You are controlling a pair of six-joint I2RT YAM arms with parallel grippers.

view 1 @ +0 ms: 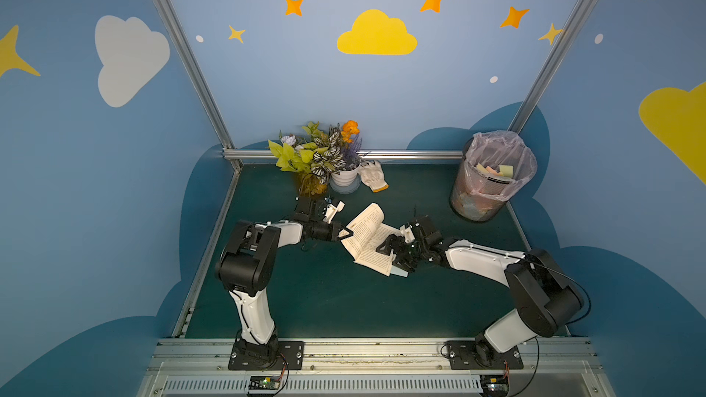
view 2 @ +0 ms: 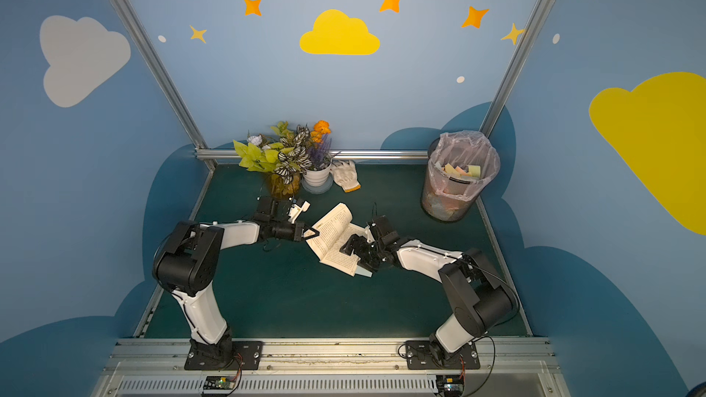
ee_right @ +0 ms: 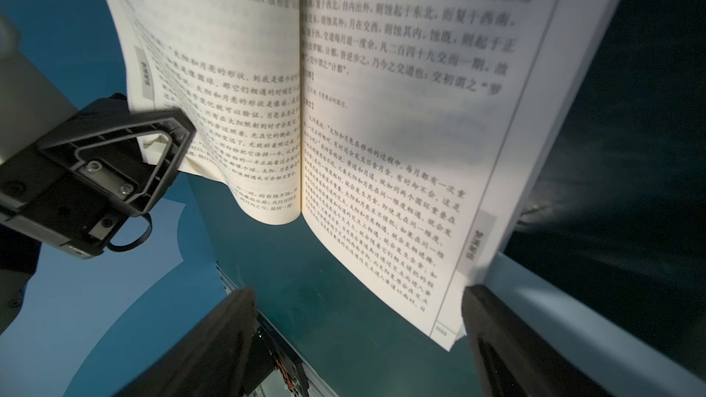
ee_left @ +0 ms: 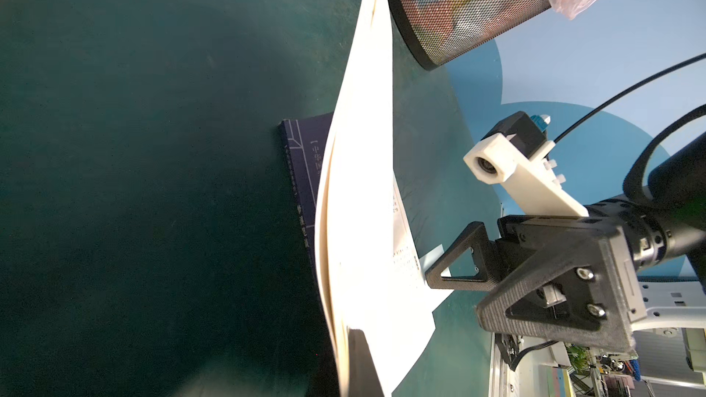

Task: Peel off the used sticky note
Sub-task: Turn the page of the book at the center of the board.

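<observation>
An open book (view 1: 368, 238) (view 2: 332, 234) lies mid-table on the green mat. My left gripper (view 1: 345, 231) (view 2: 312, 231) (ee_left: 353, 360) is shut on the edge of its left-hand pages (ee_left: 363, 185), which curl upward. A pale blue sticky note (view 1: 402, 273) (view 2: 365, 273) pokes out from under the book's near right corner. My right gripper (view 1: 393, 253) (view 2: 353, 248) (ee_right: 355, 295) stands open just over the right page (ee_right: 382, 108) near that corner. One of its fingers (ee_right: 496, 337) is beside the note (ee_right: 554, 299), and nothing is between them.
A black mesh waste bin (view 1: 493, 177) with a plastic liner holds several coloured notes at the back right. Potted flowers (view 1: 324, 158) and a white glove (view 1: 372, 175) stand at the back, behind the book. Aluminium rails edge the mat.
</observation>
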